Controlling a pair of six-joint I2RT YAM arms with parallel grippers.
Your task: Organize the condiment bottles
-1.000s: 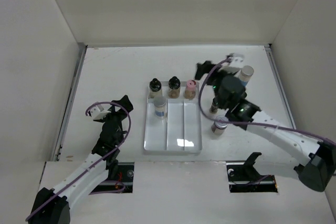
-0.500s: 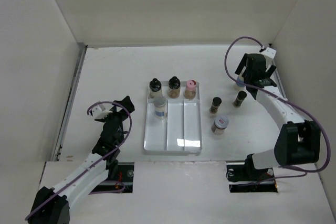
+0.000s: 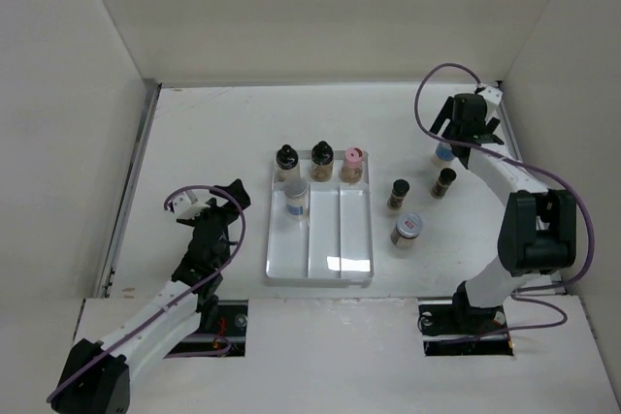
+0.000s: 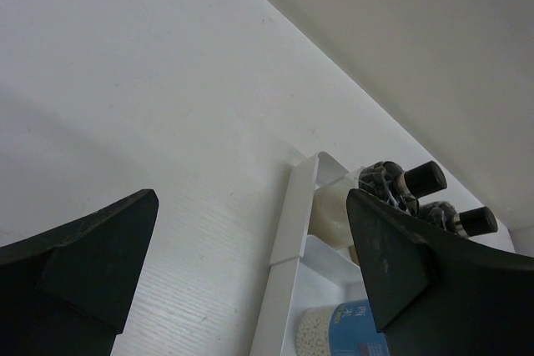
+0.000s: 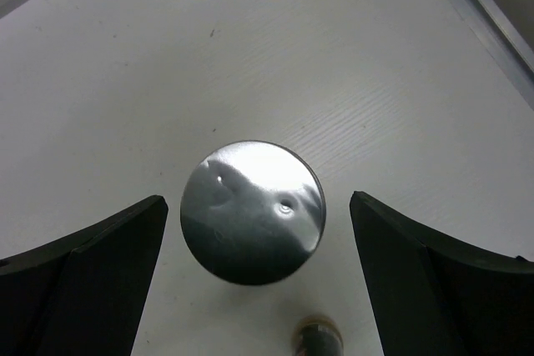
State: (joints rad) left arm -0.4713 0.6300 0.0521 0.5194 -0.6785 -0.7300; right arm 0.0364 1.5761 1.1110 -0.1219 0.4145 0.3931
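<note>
Two black-capped brown bottles point(image 3: 285, 162) point(image 3: 321, 160), a pink-capped bottle point(image 3: 353, 164) and a clear blue-labelled jar point(image 3: 296, 199) stand in the white tray point(image 3: 320, 259). Two small brown bottles point(image 3: 398, 193) point(image 3: 443, 181) and a silver-lidded jar point(image 3: 407, 231) stand on the table to its right. My right gripper point(image 3: 450, 139) is open above another silver-lidded jar point(image 3: 444, 151). In the right wrist view its lid point(image 5: 253, 210) sits between my spread fingers point(image 5: 92, 264) without touching them. My left gripper point(image 3: 229, 193) is open and empty, left of the tray.
The left wrist view shows the tray's left rim point(image 4: 292, 231), the blue-labelled jar point(image 4: 355, 331) and two black caps point(image 4: 425, 179) point(image 4: 477, 221). Enclosure walls stand at the left, back and right; the right wall's rail point(image 3: 511, 143) is close to my right gripper.
My right arm has swung from above the middle bottles out to the far right and now hangs over the silver-lidded jar. The left arm has hardly moved.
</note>
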